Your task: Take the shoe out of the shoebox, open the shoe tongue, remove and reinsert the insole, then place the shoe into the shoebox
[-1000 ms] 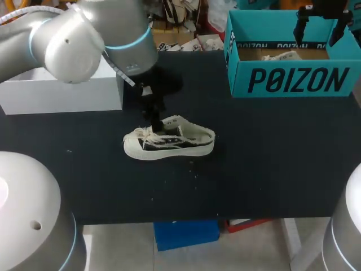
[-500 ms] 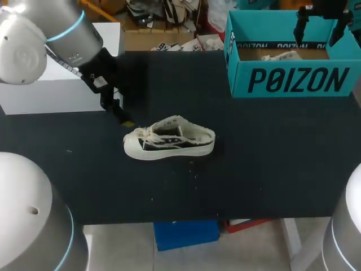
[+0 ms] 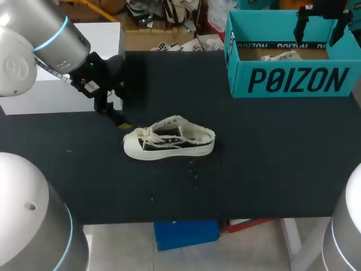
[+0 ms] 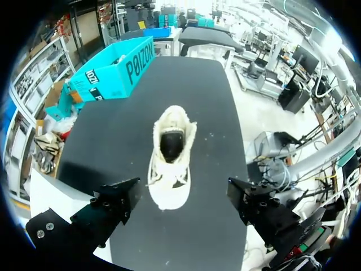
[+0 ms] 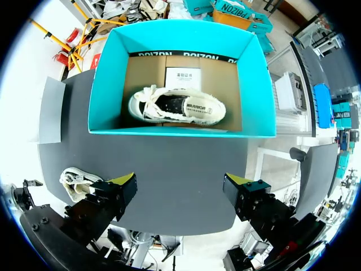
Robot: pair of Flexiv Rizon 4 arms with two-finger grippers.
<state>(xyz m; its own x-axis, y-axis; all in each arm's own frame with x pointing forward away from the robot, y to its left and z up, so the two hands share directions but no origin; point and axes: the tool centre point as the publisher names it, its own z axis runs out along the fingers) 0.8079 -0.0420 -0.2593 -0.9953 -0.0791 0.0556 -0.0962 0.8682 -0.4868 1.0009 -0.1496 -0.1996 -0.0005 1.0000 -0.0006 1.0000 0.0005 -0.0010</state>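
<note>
Shoe [image 3: 169,141] is sitting upright on the black bench [image 3: 271,169], approx mid-bench, toe pointing twd the L hand [image 3: 117,114]. L hand is poised near the toe w/ fingers spread wide, gripping nothing. R hand [image 5: 179,189] is hanging over the teal shoebox [image 3: 240,68] at the bench's far R, fingers also wide apart, empty. A 2nd shoe [image 5: 177,107] is lying inside the shoebox. A white box [image 3: 62,93] is standing at the bench's L edge, behind the L hand.
</note>
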